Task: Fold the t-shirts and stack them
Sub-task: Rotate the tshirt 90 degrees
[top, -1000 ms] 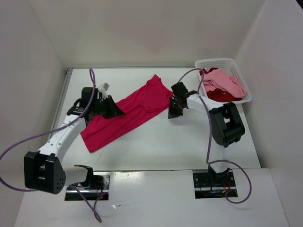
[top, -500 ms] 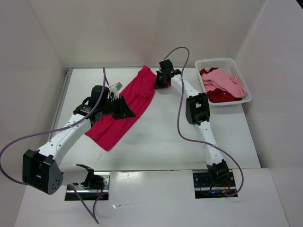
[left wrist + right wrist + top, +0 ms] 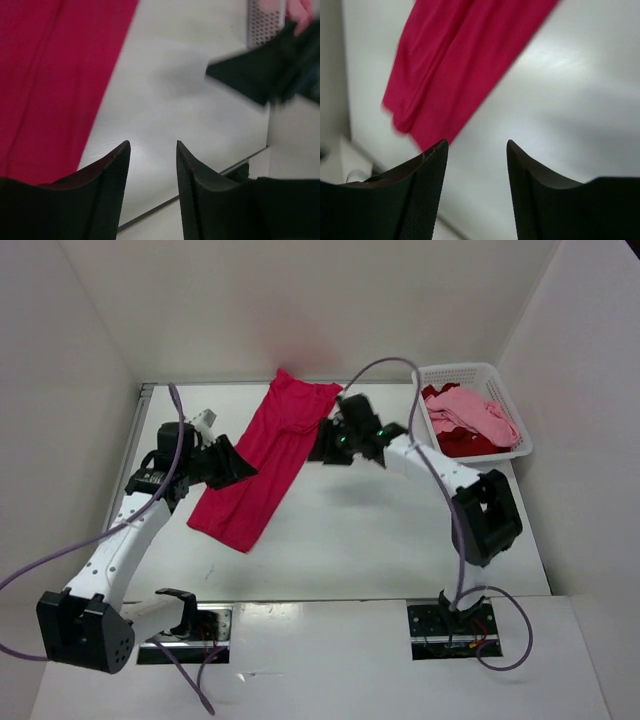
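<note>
My left fingers (image 3: 232, 462) and right fingers (image 3: 325, 448) both stand apart, empty, flanking the magenta shirt (image 3: 262, 460) stretched from the counter's (image 3: 380, 530) far edge.

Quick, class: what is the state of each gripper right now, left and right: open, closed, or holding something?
Left gripper: open, holding nothing.
Right gripper: open, holding nothing; the magenta t-shirt is not between its fingers.

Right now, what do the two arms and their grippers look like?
Both the left arm and right arm have white links, black joints and a thin purple cable. The left gripper and right gripper have black, tapered fingers with finely textured inner faces.
</note>
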Available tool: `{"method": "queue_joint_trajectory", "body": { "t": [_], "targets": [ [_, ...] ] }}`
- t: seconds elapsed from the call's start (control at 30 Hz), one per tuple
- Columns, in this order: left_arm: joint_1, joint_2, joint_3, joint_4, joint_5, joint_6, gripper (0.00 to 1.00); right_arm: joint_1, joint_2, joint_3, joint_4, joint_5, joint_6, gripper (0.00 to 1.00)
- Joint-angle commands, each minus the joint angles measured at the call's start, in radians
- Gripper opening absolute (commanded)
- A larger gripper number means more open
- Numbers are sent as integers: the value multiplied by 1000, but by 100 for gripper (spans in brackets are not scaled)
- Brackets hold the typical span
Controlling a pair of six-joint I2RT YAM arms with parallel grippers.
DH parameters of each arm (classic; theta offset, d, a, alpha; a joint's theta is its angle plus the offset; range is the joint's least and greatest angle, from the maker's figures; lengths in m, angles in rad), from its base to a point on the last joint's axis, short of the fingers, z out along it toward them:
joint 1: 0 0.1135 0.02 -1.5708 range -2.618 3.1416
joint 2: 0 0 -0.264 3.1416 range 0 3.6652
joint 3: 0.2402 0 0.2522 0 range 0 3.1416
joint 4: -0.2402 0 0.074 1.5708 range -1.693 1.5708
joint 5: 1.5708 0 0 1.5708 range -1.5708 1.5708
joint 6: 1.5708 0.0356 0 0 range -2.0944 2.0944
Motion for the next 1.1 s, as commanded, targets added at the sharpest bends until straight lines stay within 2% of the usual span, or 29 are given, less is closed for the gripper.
{"method": "queue_joint_trajectory", "body": {
  "t": [0.0, 0.03, 0.13, 0.23, 0.33, 0.43, 0.5, 0.53, 0.6, 0.63, 0.73, 0.87, 0.9, 0.97, 1.0, 1.07],
  "targets": [
    [109, 16, -42, -54, -13, 36, 50, 200, 0, -223, 265, -154, 187, 58],
    [136, 26, -42, -63, -13, 50, 52, 265, 0, -244, 340, -163, 260, 58],
    [232, 36, -53, -91, -23, 70, 55, 348, 50, -277, 437, -125, 382, 58],
    [307, 36, -65, -100, -33, 70, 60, 394, 113, -265, 489, -85, 471, 58],
    [320, 36, -90, -76, -33, 50, 67, 439, 185, -226, 512, -48, 544, 55],
    [320, 27, -102, -67, -23, 50, 65, 465, 274, -174, 525, -22, 581, 50],
    [320, 27, -102, -67, -42, 50, 56, 465, 337, -148, 525, -22, 611, 42],
    [320, 27, -102, -67, -42, 61, 51, 465, 351, -128, 525, -22, 611, 30],
    [320, 27, -102, -76, -42, 61, 48, 465, 362, -128, 496, -13, 611, 19],
    [320, 27, -102, -76, -42, 61, 46, 465, 350, -145, 495, -13, 599, 7],
    [267, 36, -111, -76, -42, 70, 41, 419, 215, -278, 457, 14, 540, 0],
    [158, 47, -151, -44, -33, 55, 39, 356, -81, -575, 341, 51, 451, 0],
    [103, 56, -163, -34, -24, 36, 39, 347, -202, -617, 313, 60, 442, 0],
    [50, 56, -194, -34, -13, 19, 39, 336, -310, -723, 246, 60, 428, 0],
    [24, 56, -206, -34, -13, 10, 41, 325, -391, -746, 223, 60, 418, 2],
    [-33, 47, -228, -45, -2, -1, 45, 325, -448, -798, 175, 73, 417, 19]
  ]
}}
